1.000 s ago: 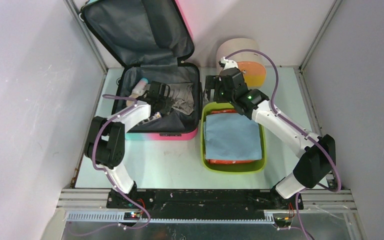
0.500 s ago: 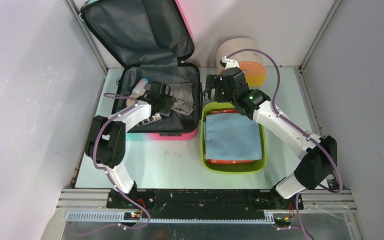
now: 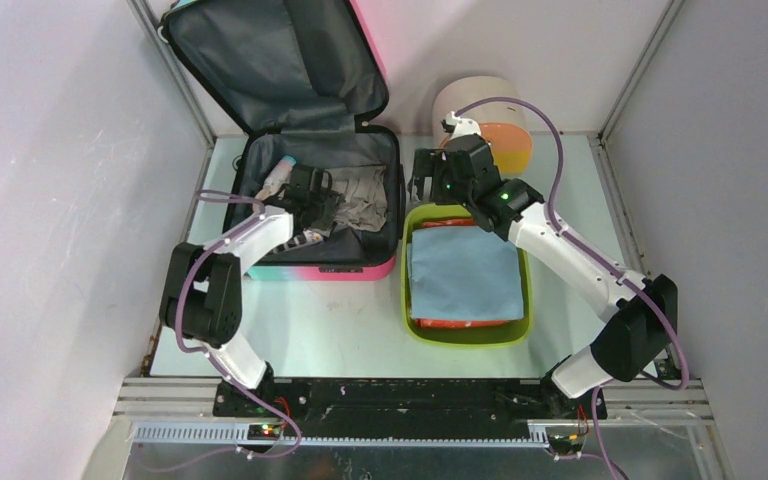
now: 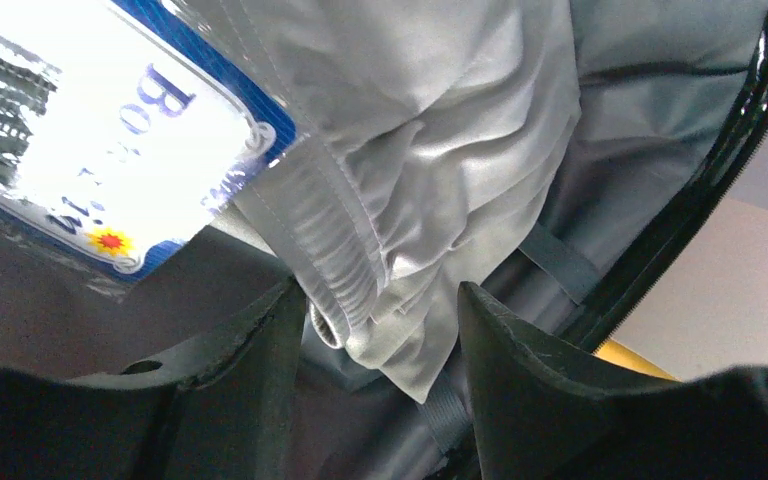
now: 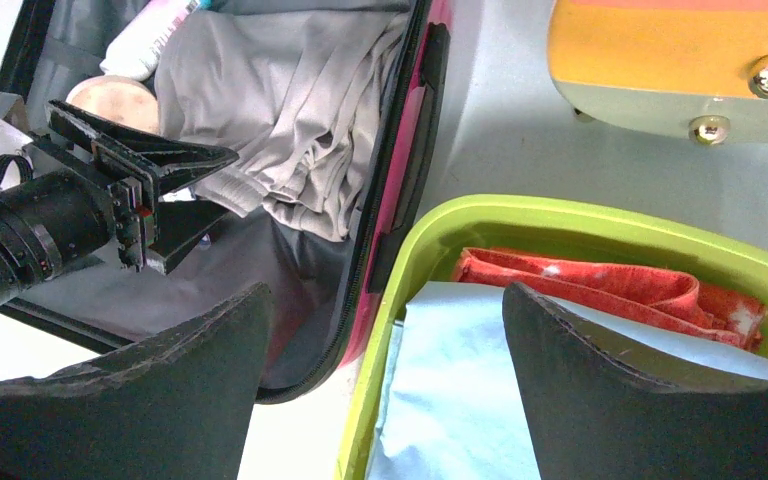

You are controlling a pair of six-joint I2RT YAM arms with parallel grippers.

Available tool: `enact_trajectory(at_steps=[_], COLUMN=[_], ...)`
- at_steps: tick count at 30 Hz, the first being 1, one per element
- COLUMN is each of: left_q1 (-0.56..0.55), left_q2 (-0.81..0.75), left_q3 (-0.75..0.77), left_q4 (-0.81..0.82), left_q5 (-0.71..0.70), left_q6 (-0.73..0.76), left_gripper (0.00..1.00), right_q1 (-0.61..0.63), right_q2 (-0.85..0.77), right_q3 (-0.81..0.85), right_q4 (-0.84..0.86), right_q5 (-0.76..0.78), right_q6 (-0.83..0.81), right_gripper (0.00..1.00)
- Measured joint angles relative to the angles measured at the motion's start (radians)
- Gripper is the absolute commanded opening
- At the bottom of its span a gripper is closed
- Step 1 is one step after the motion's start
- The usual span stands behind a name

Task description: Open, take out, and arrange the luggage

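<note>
Straddles grey garment inside open luggage with left claw released; hovers right claw, also released, above green tray.

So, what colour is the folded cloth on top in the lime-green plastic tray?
Light blue cloth; best in top external view.

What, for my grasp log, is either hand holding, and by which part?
Nothing is gripped. The left hand stands open astride the ribbed hem of the grey garment; the right hand is open and empty.
</note>
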Motion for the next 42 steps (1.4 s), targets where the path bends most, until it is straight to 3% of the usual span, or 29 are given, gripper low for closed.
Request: enact_trajectory(at_steps=[7, 16, 28, 32, 39, 42], left_q1=[0.010, 0.015, 0.017, 0.017, 0.016, 0.016], left_q2=[-0.002, 0.032, 0.060, 0.067, 0.081, 0.081], left_q3=[-0.030, -0.034, -0.034, -0.034, -0.034, -0.034], left_q4=[0.006, 0.047, 0.041, 0.032, 0.030, 0.042], left_q5=[-0.001, -0.001, -0.007, -0.015, -0.025, -0.027], left_q6=[-0.017, -0.032, -0.041, -0.041, -0.035, -0.031], left_gripper=[0.60, 0.50, 0.55, 0.45, 0.04, 0.00], right_q1=[0.001, 0.001, 0.001, 0.001, 0.001, 0.001], right_q2=[-0.003, -0.003, -0.003, -0.003, -0.003, -0.003], right_q3=[0.000, 0.000, 0.000, 0.000, 0.000, 0.000], right_q4=[0.000, 0.000, 0.001, 0.001, 0.001, 0.001], right_q5=[0.005, 0.006, 0.011, 0.011, 0.011, 0.011], right_q6=[0.000, 0.000, 0.000, 0.000, 0.001, 0.001], right_gripper=[0.87, 0.87, 0.87, 0.87, 0.87, 0.87])
